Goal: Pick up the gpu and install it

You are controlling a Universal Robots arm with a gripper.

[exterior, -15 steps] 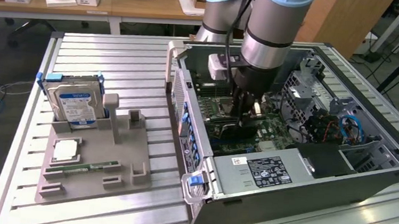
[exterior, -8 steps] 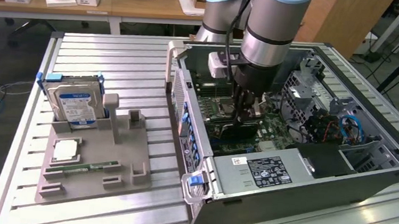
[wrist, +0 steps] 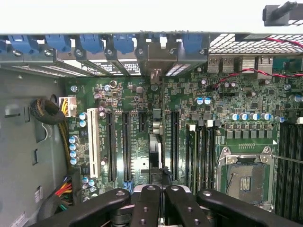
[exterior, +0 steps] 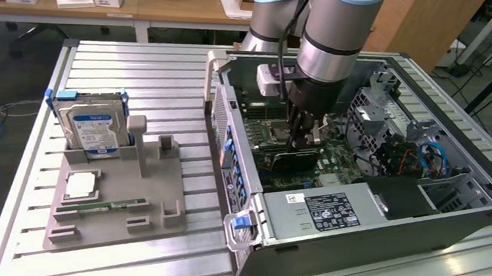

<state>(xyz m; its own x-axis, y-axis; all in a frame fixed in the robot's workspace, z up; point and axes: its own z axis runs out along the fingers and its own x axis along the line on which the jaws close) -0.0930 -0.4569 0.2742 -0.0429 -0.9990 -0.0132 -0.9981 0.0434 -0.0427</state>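
While inside case (exterior: 451, 213), gripper (exterior: 303, 144) clamps gpu (exterior: 290, 160).

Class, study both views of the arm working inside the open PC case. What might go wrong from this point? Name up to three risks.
1. The gripper is shut on the gpu, edge-on above the motherboard. If the card sits off the slot line, pressing may strain it or the slot.
2. Several similar slots lie side by side, so it may enter the wrong one.
3. The red wire and the capacitors are close by, so a sideways slip might hit them.
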